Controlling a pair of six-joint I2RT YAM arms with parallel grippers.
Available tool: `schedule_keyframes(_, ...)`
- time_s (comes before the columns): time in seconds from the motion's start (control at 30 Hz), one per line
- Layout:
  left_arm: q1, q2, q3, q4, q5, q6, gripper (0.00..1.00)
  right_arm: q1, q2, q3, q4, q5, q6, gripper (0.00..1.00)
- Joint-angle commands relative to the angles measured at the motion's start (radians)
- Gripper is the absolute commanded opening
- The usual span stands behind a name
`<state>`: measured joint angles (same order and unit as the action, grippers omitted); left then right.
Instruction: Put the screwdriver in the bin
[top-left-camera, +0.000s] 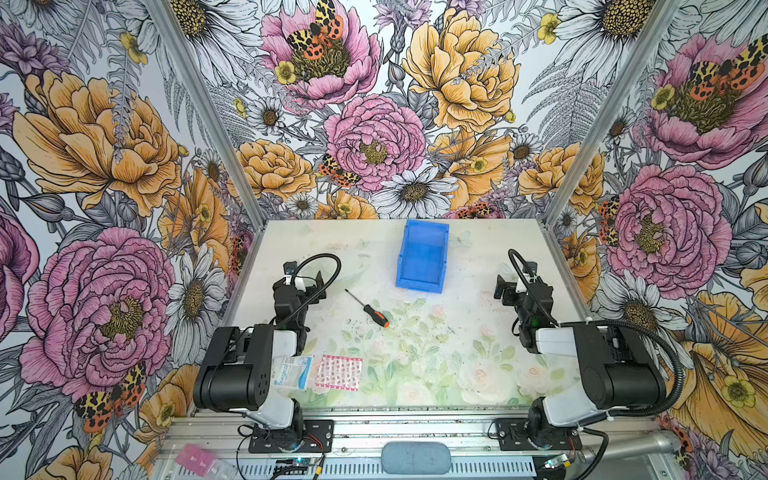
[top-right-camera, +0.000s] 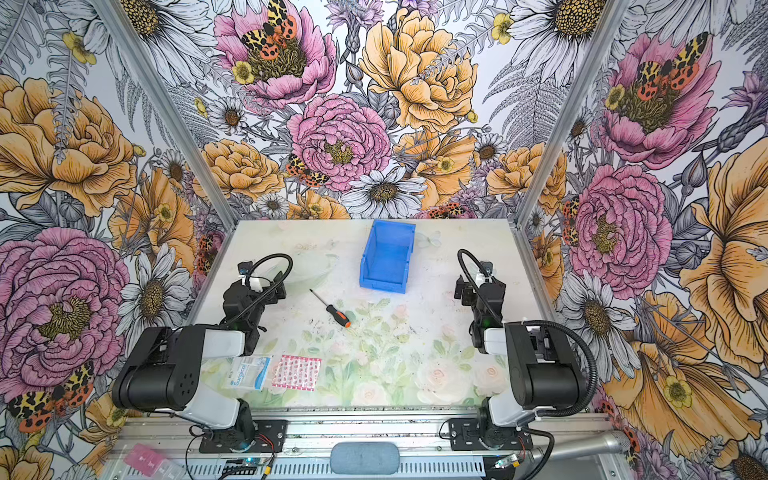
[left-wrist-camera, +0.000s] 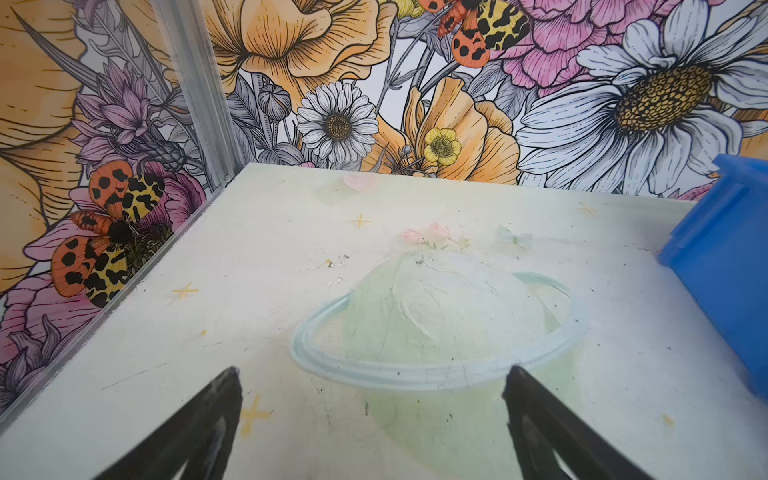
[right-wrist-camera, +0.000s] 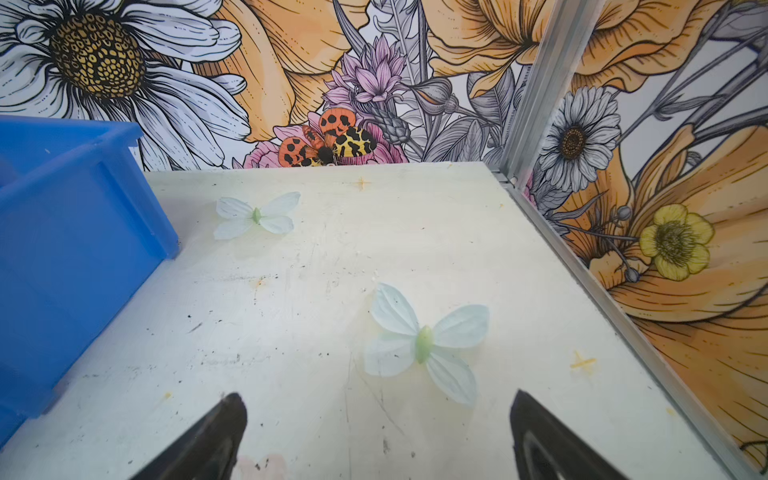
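While left gripper (left-wrist-camera: 372, 374) and right gripper (right-wrist-camera: 376, 399) both sit jaws apart, empty, screwdriver (top-left-camera: 368, 309) lies flat on table (top-left-camera: 457, 291) mid-frame in both top views, just lower-left of bin (top-left-camera: 423, 257), not touching.

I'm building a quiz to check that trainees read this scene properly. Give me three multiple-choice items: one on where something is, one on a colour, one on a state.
1. Where is the screwdriver?
A. Inside the bin
B. Lying on the table, outside the bin
C. Standing upright against the back wall

2. What colour is the end of the screwdriver's handle?
A. Orange
B. Green
C. White

3. How is the left gripper?
A. Shut on the screwdriver
B. Shut, holding nothing
C. Open, holding nothing

Answers:
1 B: both top views show it flat on the table, on the near side of the bin's low front lip.
2 A: the black handle ends in an orange tip.
3 C: in the left wrist view its jaws stand wide apart with only table between them.
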<state>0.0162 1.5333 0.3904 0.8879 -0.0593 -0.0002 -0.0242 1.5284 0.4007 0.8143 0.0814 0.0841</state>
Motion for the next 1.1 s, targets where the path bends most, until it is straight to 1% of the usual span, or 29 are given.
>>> schedule_keyframes(0.0,-0.004,0.01,-0.004,0.019,-0.013,0.006,0.99,0.009,0.006,-0.005,0.041,0.002,-0.011,0.99)
schedule_keyframes(1.07,0.001,0.01,-0.001,0.017,-0.005,0.003,0.99,-0.003,0.009,0.0,0.036,-0.017,-0.001,1.0)
